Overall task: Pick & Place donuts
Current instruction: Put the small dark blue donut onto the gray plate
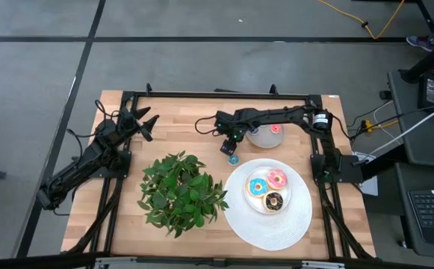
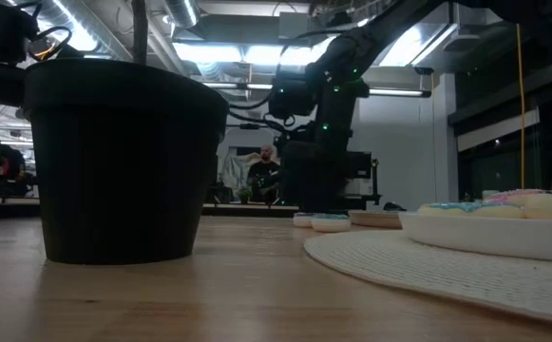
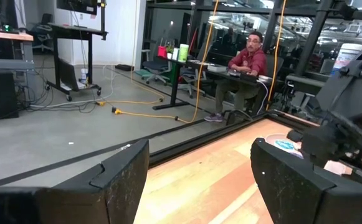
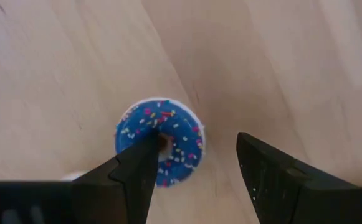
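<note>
While the right gripper [image 1: 229, 144] hangs over the wooden table [image 1: 179, 134], its two dark fingers [image 4: 131, 171] stand apart and hold nothing. Directly beneath them lies a small blue donut [image 4: 161, 140] with coloured sprinkles, flat on the wood; in the right wrist view one fingertip overlaps the ring's hole, while the other finger stands clear to the side. Whether that tip touches the donut cannot be told.

Just behind the gripper, under the arm, sits a round grey dish [image 1: 261, 138] with a tiny red ring [image 1: 275, 128] in it. A little farther from the gripper, toward the table's near edge, lies a white plate [image 1: 269, 217] on which a smaller dish carries three donuts: light blue [image 1: 258, 187], pink [image 1: 277, 178] and dark brown [image 1: 274, 200], grouped close together.

Beside the plate stands a leafy green plant [image 1: 181, 190] in a dark pot [image 2: 119, 161].

Farthest from the right gripper, the left gripper [image 1: 143, 121] waits at the table's opposite far corner, its fingers spread wide and empty.

Beyond the table, a person [image 3: 243, 65] sits at a desk.
</note>
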### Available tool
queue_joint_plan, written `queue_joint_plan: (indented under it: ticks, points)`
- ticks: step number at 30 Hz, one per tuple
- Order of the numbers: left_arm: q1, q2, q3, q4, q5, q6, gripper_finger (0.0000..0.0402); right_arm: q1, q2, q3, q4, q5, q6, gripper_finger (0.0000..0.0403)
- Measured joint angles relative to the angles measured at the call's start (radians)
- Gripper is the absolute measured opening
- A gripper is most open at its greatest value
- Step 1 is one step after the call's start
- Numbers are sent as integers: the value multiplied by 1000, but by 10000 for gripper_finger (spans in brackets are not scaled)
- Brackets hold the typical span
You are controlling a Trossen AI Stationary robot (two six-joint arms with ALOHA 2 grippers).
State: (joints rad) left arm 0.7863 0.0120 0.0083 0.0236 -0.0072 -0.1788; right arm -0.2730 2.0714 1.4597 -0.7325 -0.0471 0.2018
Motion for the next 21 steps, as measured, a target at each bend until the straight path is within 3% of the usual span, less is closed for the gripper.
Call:
queue_joint_plan:
  ticks: [7, 21]
  points:
    - [0, 1, 0, 3, 0, 0, 270, 2, 5, 0, 11, -3, -1, 198]
    - [0, 1, 0, 3, 0, 0, 270, 3, 0, 0, 1, -7, 3, 63]
